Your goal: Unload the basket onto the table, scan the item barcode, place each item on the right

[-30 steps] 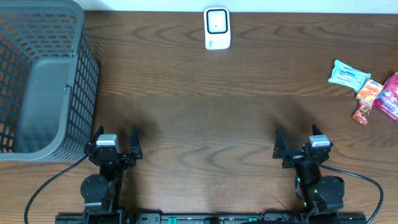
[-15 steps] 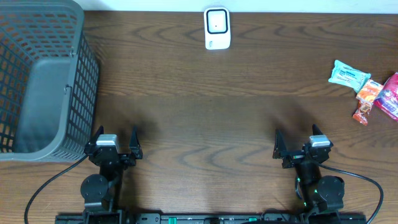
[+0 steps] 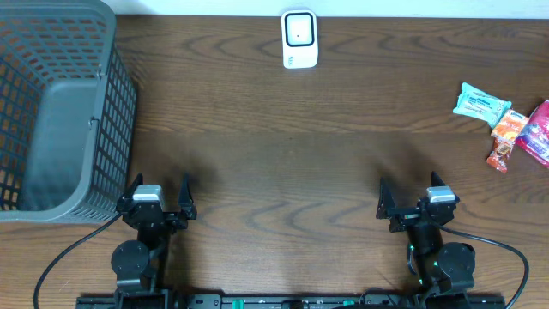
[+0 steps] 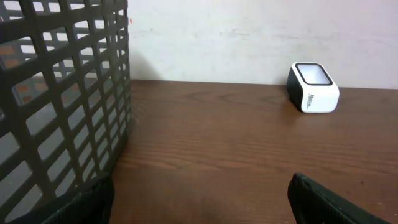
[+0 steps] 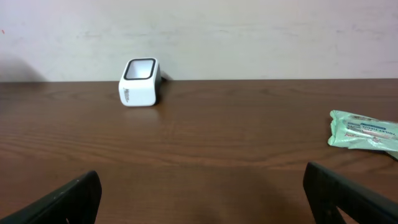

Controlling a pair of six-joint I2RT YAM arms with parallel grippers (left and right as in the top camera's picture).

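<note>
While left tool [image 3: 161, 185] and right tool [image 3: 408, 187] gape empty, a red packet [image 3: 539, 134], maybe sweets, is cropped.

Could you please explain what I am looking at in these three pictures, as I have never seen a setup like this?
These are two robot arms at a wooden table. One picture looks straight down from above; the other two come from a camera on each wrist, looking forward past its own fingers. The left claw and right claw are both open and hold nothing. On the table are a grey mesh basket at the left, a white barcode scanner at the far edge, and, at the right, a teal packet beside red and orange snack packets.
</note>
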